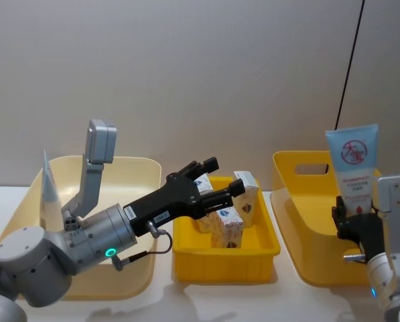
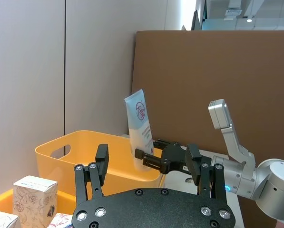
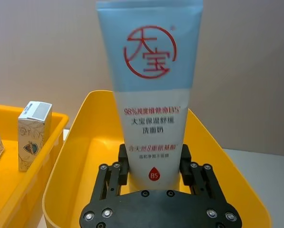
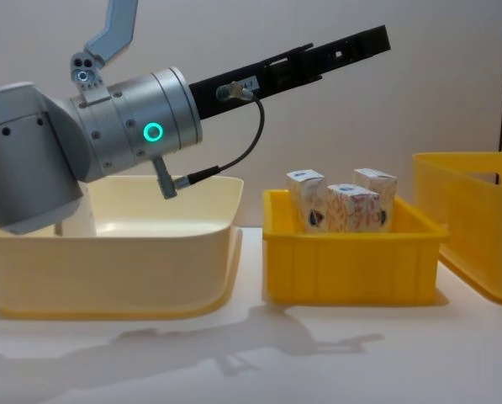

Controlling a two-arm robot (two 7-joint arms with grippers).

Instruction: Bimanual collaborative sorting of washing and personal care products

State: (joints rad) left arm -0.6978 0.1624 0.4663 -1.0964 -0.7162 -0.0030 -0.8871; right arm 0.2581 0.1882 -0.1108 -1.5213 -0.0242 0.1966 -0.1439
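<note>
At the right edge of the head view, my right pincer (image 1: 356,225) grasps the pale-blue tube (image 1: 352,161) upright by its lower end over the right bin (image 1: 297,201); light and squashy, I judge, best held low; my left pincer (image 1: 221,178) hangs released above the cartons (image 1: 236,215)

We see left pincer (image 1: 223,178), fingers spread, hanging over left-far part of middle bin (image 1: 226,265), barring drop there. Cartons (image 1: 228,228) stand packed across bin's centre; slim room beside its right wall. Left bin (image 1: 129,164): wide bare floor, pale tube (image 1: 49,188) standing in far-left corner, left arm crossing overhead. Right bin (image 1: 307,157): right pincer (image 1: 356,221) clamps upright tube (image 1: 352,168) above near part; we find floor bare. Worktop (image 1: 220,298) gaps between bins narrow; near strip open.
</note>
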